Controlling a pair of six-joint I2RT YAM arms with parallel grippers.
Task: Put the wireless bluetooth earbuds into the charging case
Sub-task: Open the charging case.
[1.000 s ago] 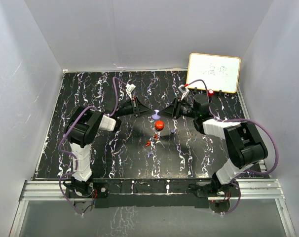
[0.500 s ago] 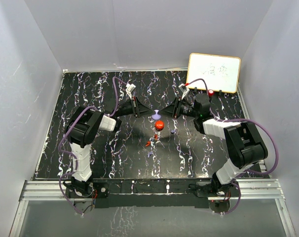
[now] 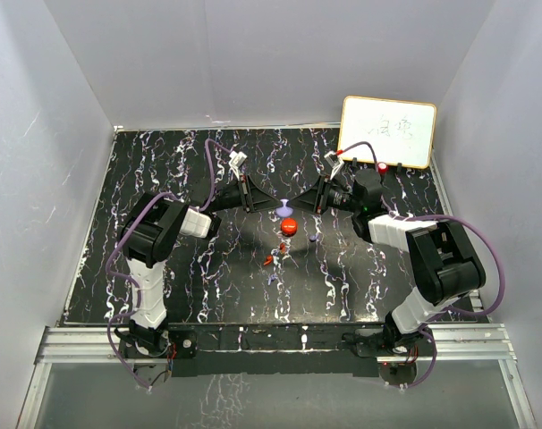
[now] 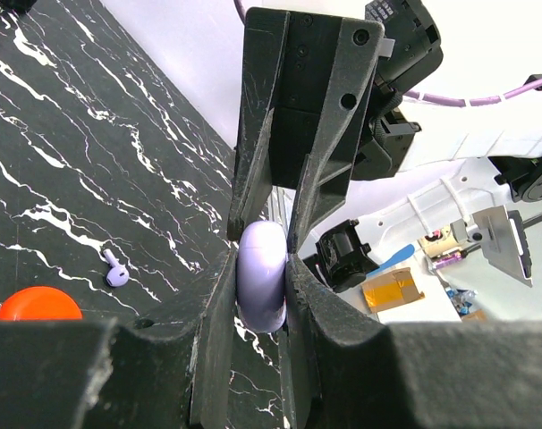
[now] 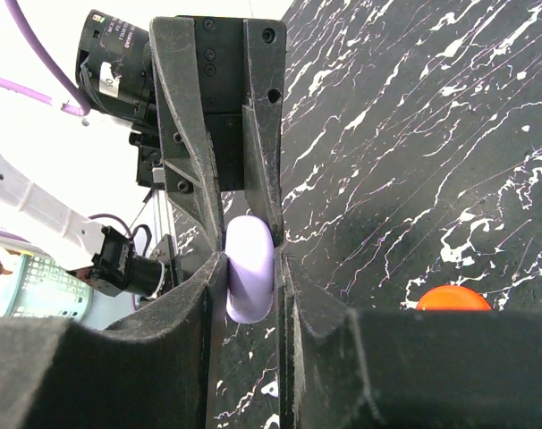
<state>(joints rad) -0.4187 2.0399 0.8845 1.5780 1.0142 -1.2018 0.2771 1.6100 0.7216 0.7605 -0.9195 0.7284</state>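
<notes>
A round lavender-purple charging case (image 3: 283, 210) is held on edge above the table centre, pinched from both sides. My left gripper (image 3: 273, 207) is shut on it from the left and my right gripper (image 3: 293, 206) from the right. In the left wrist view the case (image 4: 260, 286) sits between my left gripper (image 4: 260, 255) and the opposing fingers. In the right wrist view the case (image 5: 249, 279) sits in my right gripper (image 5: 250, 259). A purple earbud (image 3: 314, 239) (image 4: 115, 271), a second purple one (image 3: 271, 279) and two red earbuds (image 3: 269, 260) (image 3: 283, 246) lie on the table.
A round red case (image 3: 290, 226) (image 4: 37, 304) (image 5: 453, 298) lies just in front of the grippers. A whiteboard (image 3: 387, 132) leans at the back right with a small red object (image 3: 381, 167) below it. White walls enclose the black marbled table (image 3: 164, 161).
</notes>
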